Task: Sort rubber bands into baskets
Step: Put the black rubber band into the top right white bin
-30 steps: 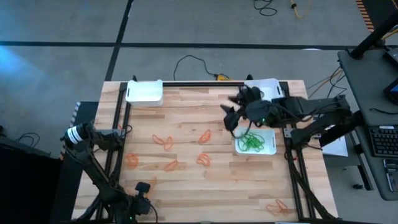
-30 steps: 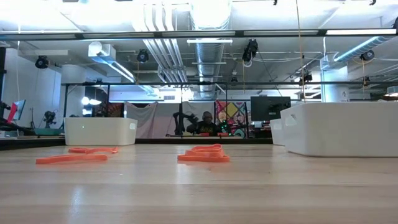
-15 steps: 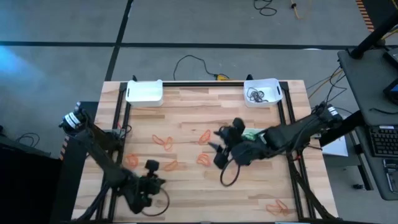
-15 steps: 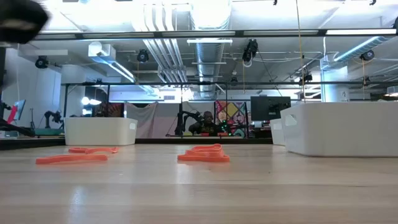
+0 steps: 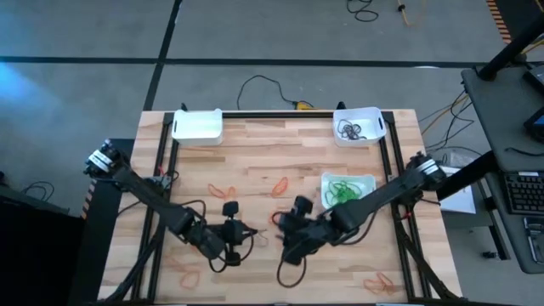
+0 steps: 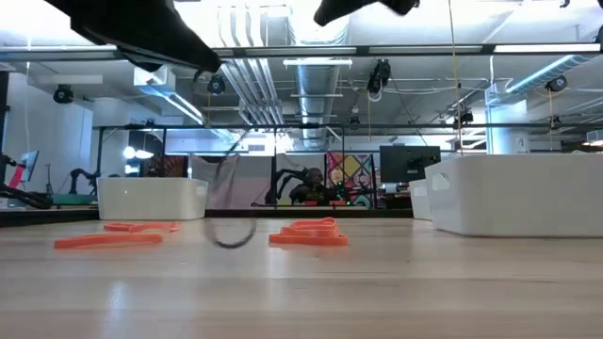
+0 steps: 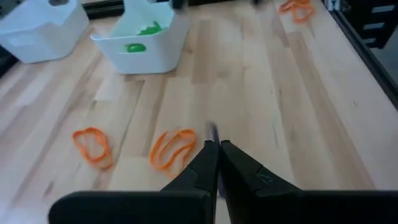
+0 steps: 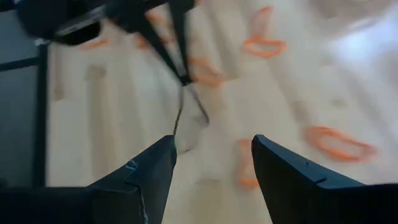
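Both arms have been brought to mid-tabletop [image 5: 255,144]: the left gripper [image 5: 246,230], fingers pinched on a dark band [image 8: 186,112], faces the right gripper [image 5: 285,238], fingers wide and empty. A handover toward the dark-band basket [image 5: 357,127] is suggested; orange bands [image 5: 223,194] remain scattered.

Grey floor [image 5: 102,51] crossed by dark seams; silver ceiling ducts [image 6: 245,80] and strip lights [image 6: 415,49] overhead.

The table's middle front is crowded by the left gripper [image 5: 242,231] and right gripper [image 5: 280,235], set near each other. Open wood [image 5: 263,149] is left between the far baskets [image 5: 197,126], and bare board is seen before the green-filled basket [image 5: 348,190].
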